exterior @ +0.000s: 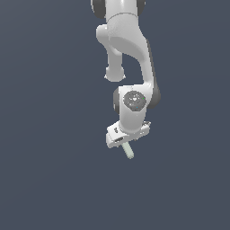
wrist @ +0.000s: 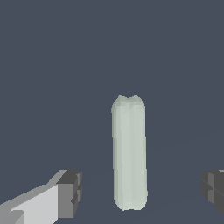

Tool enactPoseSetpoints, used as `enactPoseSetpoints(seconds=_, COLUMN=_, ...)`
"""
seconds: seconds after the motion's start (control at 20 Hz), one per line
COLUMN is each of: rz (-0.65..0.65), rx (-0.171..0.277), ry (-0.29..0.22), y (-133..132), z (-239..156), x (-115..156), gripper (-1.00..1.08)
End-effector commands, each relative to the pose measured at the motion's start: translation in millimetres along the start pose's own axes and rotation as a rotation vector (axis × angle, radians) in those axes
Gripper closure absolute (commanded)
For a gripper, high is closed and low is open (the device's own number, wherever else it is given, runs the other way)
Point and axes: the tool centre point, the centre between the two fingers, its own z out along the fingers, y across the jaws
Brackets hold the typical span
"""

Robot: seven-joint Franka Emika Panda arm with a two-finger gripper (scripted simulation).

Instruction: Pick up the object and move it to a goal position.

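The object, a pale grey-green capsule-shaped rod (wrist: 129, 153), lies on the dark grey floor between my two fingers. In the wrist view a wide gap shows on each side of it, so neither the dark pad of one finger (wrist: 70, 192) nor that of the other finger (wrist: 213, 189) touches it. My gripper (wrist: 142, 192) is open and straddles the rod's near end. In the exterior view the white hand (exterior: 128, 134) points down and tilts slightly, and the rod (exterior: 129, 151) sticks out from under it. The fingers are hidden there.
The white arm (exterior: 130, 49) comes down from the top of the exterior view. A plain dark grey floor (exterior: 45, 179) surrounds the hand. No other object or goal marker shows.
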Motion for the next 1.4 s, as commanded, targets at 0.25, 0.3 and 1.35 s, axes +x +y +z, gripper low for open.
enactPoseSetpoints(seconds=0.25, rz=-0.023, rx=0.001, ry=0.001, y=-2, z=7, x=3, gripper=-0.92)
enactPoseSetpoints(seconds=0.3, rz=-0.023, rx=0.001, ry=0.001, y=-2, z=8, x=3, gripper=-0.92)
enactPoseSetpoints(seconds=1.35, rz=-0.028, rx=0.001, ry=0.002, y=-2, z=58, x=4, gripper=1.08)
